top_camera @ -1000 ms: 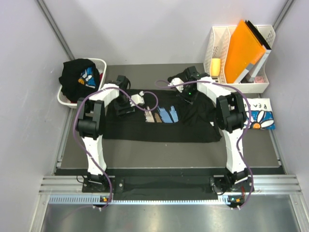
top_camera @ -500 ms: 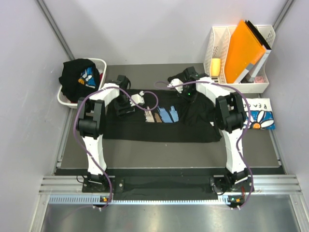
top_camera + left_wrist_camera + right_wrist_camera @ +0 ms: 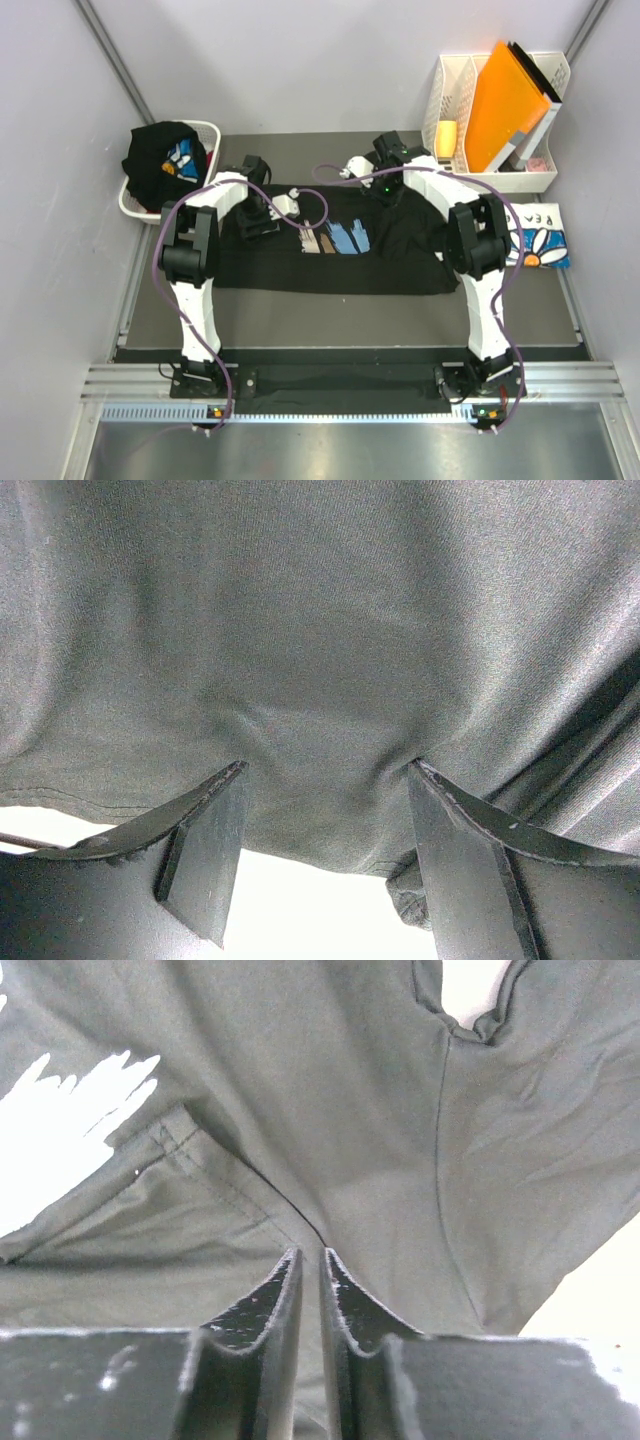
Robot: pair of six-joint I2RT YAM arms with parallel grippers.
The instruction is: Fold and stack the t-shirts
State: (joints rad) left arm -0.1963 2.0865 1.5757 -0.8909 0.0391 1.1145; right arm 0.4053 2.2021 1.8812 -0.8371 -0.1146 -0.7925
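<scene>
A black t-shirt (image 3: 330, 265) with a brush-stroke chest print (image 3: 335, 238) lies spread across the mat. My left gripper (image 3: 258, 222) stands open at the shirt's back left part. Its two fingertips rest on the dark cloth (image 3: 320, 660) near the hem, and nothing is pinched in the left gripper (image 3: 328, 765). My right gripper (image 3: 383, 192) is at the shirt's back right. In the right wrist view the right gripper (image 3: 310, 1252) is nearly shut above the black fabric (image 3: 330, 1110). A folded white t-shirt (image 3: 535, 240) with a blue daisy print lies at the right edge.
A white laundry basket (image 3: 210, 130) at the back left holds more dark t-shirts (image 3: 160, 160). A white desk organiser (image 3: 455, 75) with an orange folder (image 3: 505, 95) stands at the back right. Grey walls close in both sides.
My right gripper has nearly shut above the shirt fabric and shifted slightly up and back. The left arm has not moved.
</scene>
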